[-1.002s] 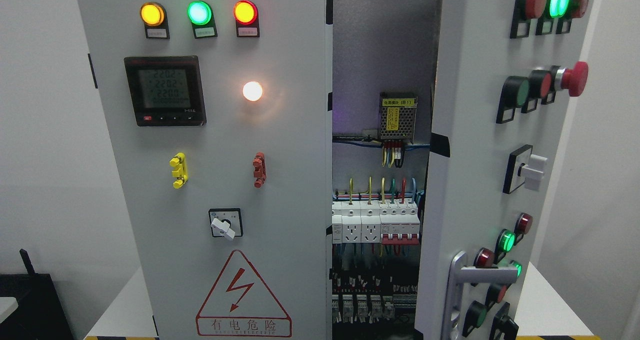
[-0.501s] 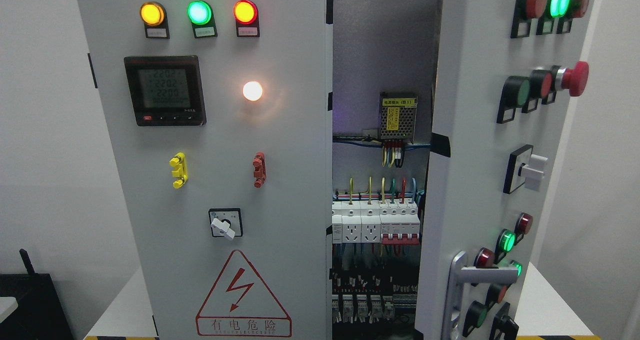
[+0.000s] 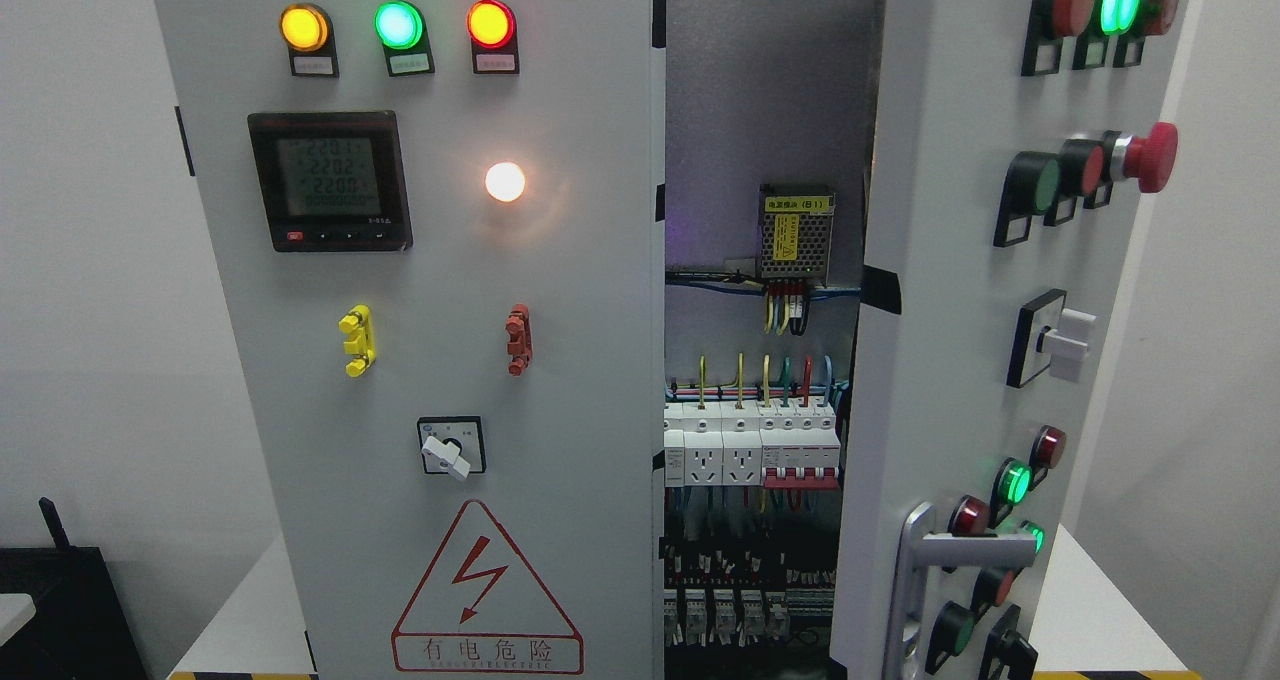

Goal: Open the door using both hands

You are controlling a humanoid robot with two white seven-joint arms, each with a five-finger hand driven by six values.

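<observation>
Grey right door [image 3: 950,360] ajar; left door [image 3: 440,360] shut, warning sign [image 3: 487,590] reading "有电危险" at 6 o'clock. Neither hand visible; state cannot be told.

On the left door [image 3: 430,320], the meter [image 3: 330,181] showed rows of digits near 220, below it the red-edged warning triangle [image 3: 487,587] carried a lightning bolt above 有电危险, and the yellow label [image 3: 798,204] inside was too small to read.

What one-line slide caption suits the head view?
Right door of the electrical cabinet swung open, exposing breakers; no robot hands visible.
</observation>
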